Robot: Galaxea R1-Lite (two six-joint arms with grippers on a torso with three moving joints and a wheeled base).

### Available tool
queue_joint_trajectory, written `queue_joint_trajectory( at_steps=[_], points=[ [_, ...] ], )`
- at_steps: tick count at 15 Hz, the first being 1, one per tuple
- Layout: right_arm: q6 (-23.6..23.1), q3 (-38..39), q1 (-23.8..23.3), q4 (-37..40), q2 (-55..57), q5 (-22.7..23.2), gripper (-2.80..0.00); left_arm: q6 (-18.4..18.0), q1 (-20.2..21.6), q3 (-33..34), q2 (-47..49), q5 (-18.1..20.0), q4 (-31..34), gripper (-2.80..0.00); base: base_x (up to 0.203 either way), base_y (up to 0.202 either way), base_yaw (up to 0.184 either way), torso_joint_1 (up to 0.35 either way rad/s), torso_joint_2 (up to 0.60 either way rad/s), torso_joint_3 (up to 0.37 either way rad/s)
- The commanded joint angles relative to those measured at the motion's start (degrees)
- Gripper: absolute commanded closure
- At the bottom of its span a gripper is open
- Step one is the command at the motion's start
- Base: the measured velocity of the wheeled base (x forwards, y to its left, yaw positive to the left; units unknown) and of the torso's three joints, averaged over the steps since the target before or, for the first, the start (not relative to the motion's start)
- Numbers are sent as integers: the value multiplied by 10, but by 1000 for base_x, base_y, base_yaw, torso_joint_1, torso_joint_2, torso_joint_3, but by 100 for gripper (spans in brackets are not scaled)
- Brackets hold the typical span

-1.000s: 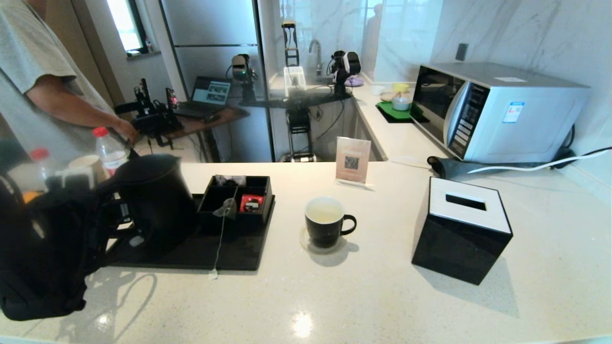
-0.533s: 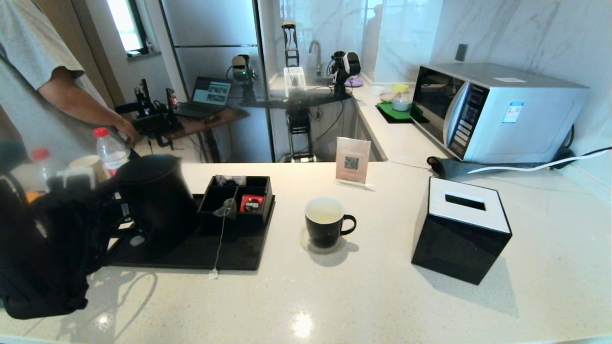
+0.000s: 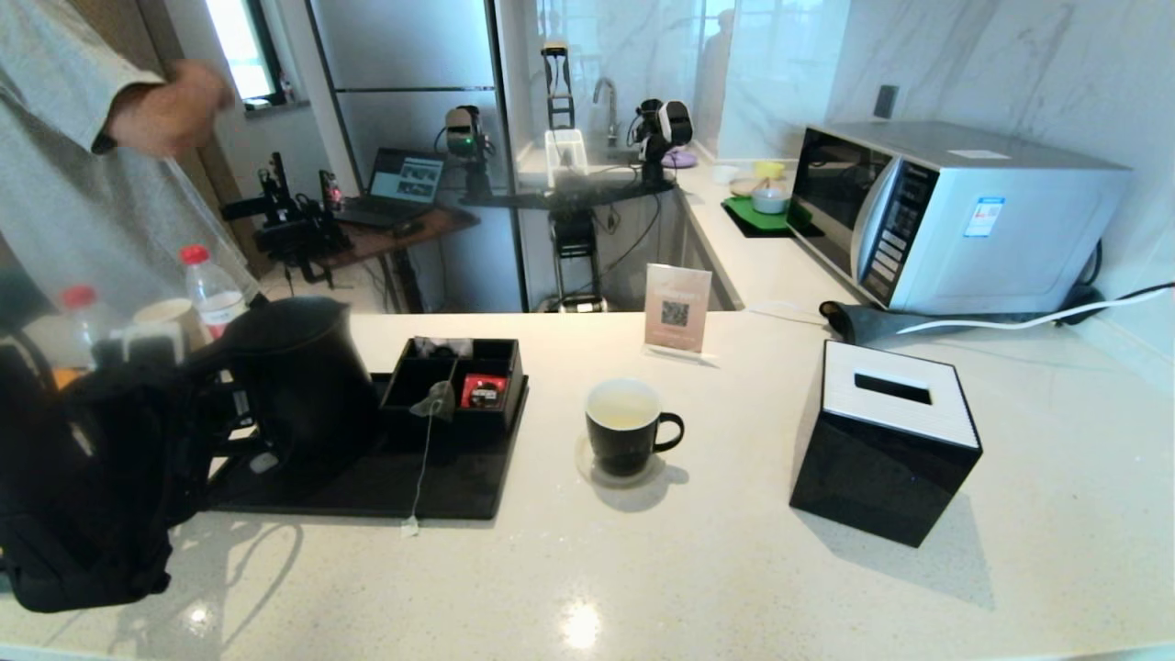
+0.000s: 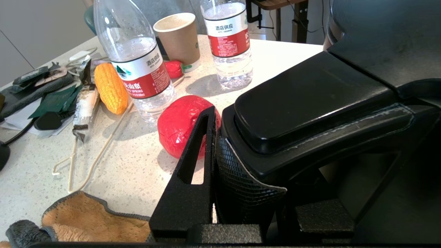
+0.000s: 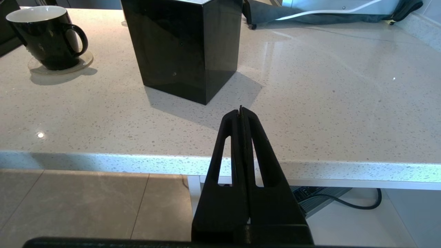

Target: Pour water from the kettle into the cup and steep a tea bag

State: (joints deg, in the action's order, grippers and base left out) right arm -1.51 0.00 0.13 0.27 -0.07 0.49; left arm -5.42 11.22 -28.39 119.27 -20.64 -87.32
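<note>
The black kettle (image 3: 296, 375) stands on the black tray (image 3: 459, 487) at the left. My left gripper (image 3: 218, 408) is shut on its loop handle (image 4: 310, 103); one finger (image 4: 193, 162) presses its pad against the handle, the other is hidden behind it. The black cup (image 3: 626, 430) sits on a coaster mid-counter with pale water (image 3: 624, 415) inside. The tea bag (image 3: 437, 400) hangs on the organizer's front edge, its string running down to the tag (image 3: 409, 527). My right gripper (image 5: 241, 111) is shut and empty, just off the counter's front edge.
A black tissue box (image 3: 886, 441) stands right of the cup, a microwave (image 3: 955, 211) behind it. Beside the kettle are bottles (image 4: 137, 58), a paper cup (image 4: 179, 36), a red ball (image 4: 181, 124) and clutter. A person (image 3: 83, 138) stands at far left.
The person's hand has risen from the far desk to shoulder height. The kettle and my left arm have barely shifted; the right arm is still.
</note>
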Motion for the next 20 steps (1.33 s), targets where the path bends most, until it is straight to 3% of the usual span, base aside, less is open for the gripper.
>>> queue_joint_trajectory(
  at_steps=[1,15,20],
  points=[
    [-1,0,0,0,1,0,0,1,-1,0,6,-1,-26,-280,0,0,0,0,0,0],
    [-1,0,0,0,1,0,0,0,-6,10,-10,0,-26,-280,0,0,0,0,0,0],
    [-1,0,0,0,1,0,0,0,-6,50,-51,0,-26,-280,0,0,0,0,0,0]
  ],
)
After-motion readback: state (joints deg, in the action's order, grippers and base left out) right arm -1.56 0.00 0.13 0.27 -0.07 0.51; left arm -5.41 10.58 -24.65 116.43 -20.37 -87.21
